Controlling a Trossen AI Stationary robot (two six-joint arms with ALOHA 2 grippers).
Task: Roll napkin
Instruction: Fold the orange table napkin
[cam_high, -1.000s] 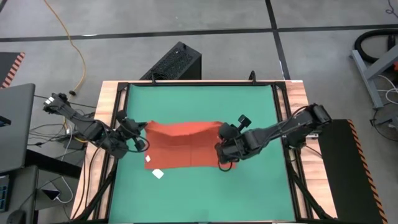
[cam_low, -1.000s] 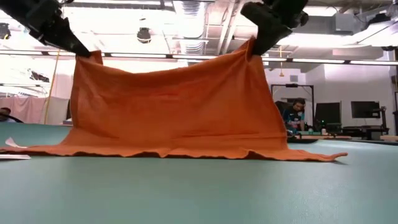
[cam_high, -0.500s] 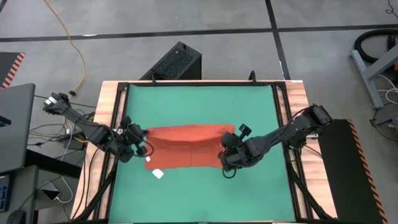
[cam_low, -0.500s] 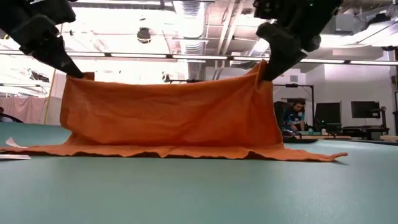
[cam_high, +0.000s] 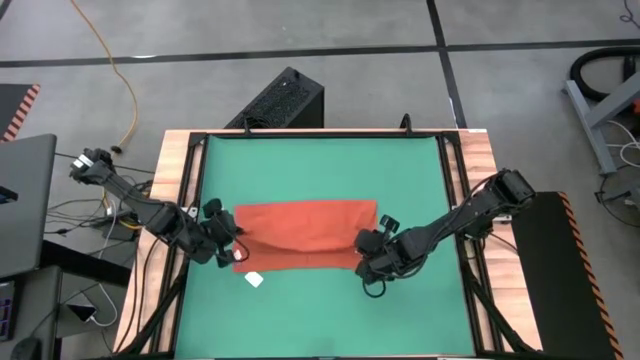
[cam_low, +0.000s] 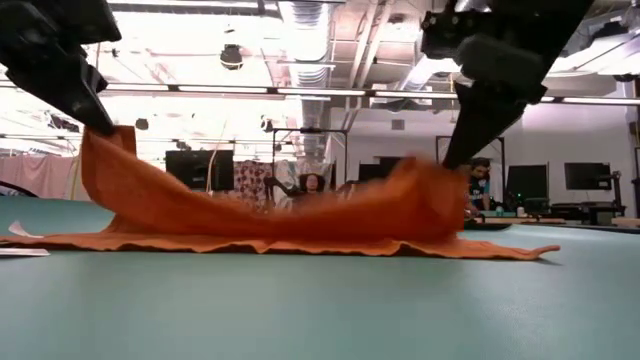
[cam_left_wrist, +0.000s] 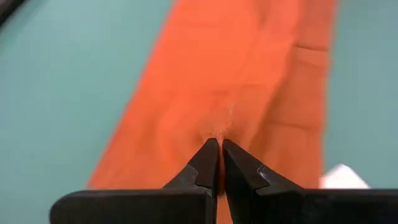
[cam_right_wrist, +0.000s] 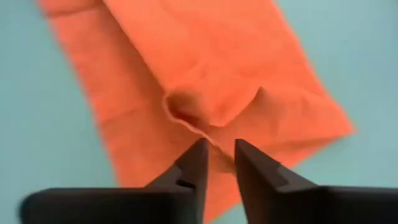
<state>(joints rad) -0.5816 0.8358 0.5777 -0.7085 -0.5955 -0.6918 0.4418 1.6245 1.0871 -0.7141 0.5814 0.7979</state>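
The orange-red napkin (cam_high: 305, 232) lies spread across the middle of the green mat, with a small white tag (cam_high: 253, 280) by its near left corner. My left gripper (cam_high: 232, 252) is shut on the napkin's raised left corner (cam_low: 108, 140), so that end stands up off the mat. My right gripper (cam_right_wrist: 219, 144) is open just above the napkin's right corner (cam_right_wrist: 186, 112). That corner sags in a low hump (cam_low: 420, 192) onto the layer beneath. The napkin's near edge (cam_low: 270, 244) rests flat on the mat. My left gripper pinches the napkin's raised left corner (cam_left_wrist: 219, 132) between its two fingertips, slanting down from the table's left. One layer or several, I cannot tell. The corner is lifted clear, and the cloth runs down from it in a slack curve onto the rest of the napkin.
Wooden rails (cam_high: 180, 200) frame the green mat (cam_high: 320, 310), which has bare room in front of and behind the napkin. A black box (cam_high: 285, 98) stands beyond the far edge. In the low view people sit in the room behind (cam_low: 480, 185).
Both grippers have sunk and come toward the table's near edge, tipping more steeply down. The napkin's upheld edge has come down with them over the part on the mat. My right gripper has opened and let go, and the cloth's right end has fallen into a hump.
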